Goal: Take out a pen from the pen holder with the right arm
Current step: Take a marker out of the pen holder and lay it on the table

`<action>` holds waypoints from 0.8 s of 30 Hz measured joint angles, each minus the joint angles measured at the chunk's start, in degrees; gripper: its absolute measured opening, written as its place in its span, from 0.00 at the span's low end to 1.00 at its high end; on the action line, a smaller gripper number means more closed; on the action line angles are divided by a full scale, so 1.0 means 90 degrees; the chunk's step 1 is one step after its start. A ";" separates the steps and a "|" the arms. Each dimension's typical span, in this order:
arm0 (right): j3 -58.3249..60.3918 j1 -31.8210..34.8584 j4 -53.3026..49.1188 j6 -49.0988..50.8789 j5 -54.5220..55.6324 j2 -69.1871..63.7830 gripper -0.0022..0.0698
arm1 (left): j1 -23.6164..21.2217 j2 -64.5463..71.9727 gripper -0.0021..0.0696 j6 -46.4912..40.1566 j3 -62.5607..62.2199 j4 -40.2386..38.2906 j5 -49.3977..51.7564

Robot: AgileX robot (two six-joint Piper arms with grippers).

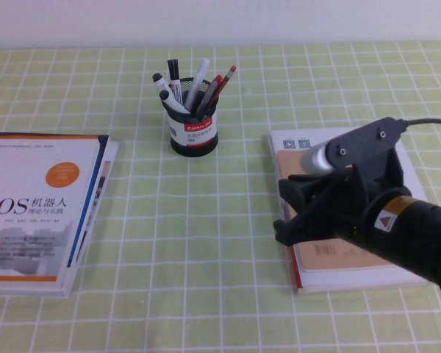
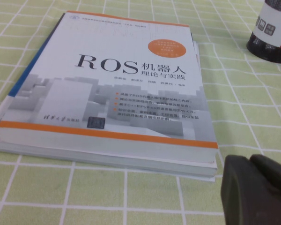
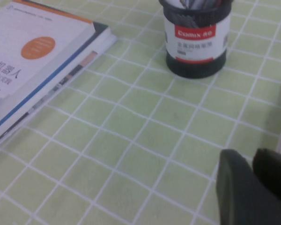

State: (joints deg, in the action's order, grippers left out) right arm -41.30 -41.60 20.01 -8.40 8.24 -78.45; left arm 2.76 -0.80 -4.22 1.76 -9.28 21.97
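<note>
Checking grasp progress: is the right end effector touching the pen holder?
Apart. The high view shows open tablecloth between the right end effector, by the book, and the pen holder. The left end effector sits beside the ROS book.

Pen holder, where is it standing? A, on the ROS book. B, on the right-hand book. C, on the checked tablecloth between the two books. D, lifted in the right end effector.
C: the pen holder stands on the checked tablecloth between the ROS book and the right-hand book; the right end effector hangs by that book's left edge, the left end effector near the ROS book's corner.
</note>
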 joint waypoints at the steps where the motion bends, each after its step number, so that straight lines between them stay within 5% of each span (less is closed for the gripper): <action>1: -0.0006 -0.0062 -0.0086 0.0026 0.0250 -0.0124 0.08 | 0.0000 0.0000 0.02 0.0000 0.0000 0.0000 0.0000; 13: -0.0890 -0.0287 -0.2348 0.0933 0.2346 -0.1658 0.53 | 0.0000 0.0000 0.02 0.0000 0.0000 0.0000 0.0000; 24: -0.3215 -0.0260 -0.2974 0.0850 0.2407 -0.3627 0.57 | 0.0000 0.0000 0.02 0.0000 0.0000 0.0000 0.0000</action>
State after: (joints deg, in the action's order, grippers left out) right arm -70.24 -43.94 -6.75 -0.75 29.90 -111.10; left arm 2.76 -0.80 -4.22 1.76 -9.28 21.97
